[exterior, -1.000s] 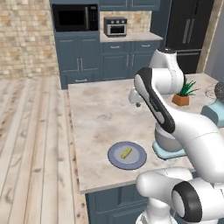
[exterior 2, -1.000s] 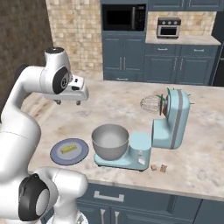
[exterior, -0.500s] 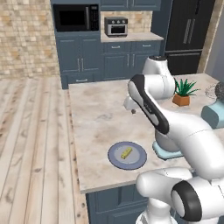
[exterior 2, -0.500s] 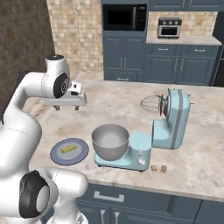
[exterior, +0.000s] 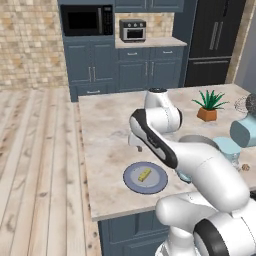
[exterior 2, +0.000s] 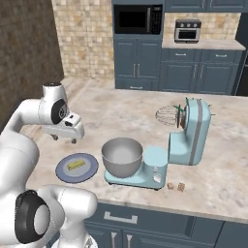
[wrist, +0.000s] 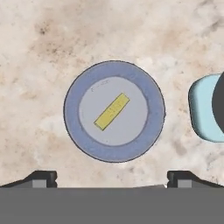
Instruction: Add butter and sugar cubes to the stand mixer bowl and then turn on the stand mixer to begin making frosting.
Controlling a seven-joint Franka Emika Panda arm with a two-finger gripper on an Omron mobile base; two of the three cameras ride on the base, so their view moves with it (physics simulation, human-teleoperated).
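gripper (wrist: 112, 177) spread wide, holding nothing, above the butter (wrist: 112, 111) lying on the plate (wrist: 140, 144).

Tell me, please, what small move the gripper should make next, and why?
Probably descend straight toward the butter: it lies untouched on the plate, centred in the hand view between the open gripper fingertips, which hover above the counter.

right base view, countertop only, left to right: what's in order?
Blue-grey round plate carrying the small yellow butter stick → deep grey brushed-metal stand mixer bowl → two tiny tan sugar cubes → raised head of the light blue stand mixer.
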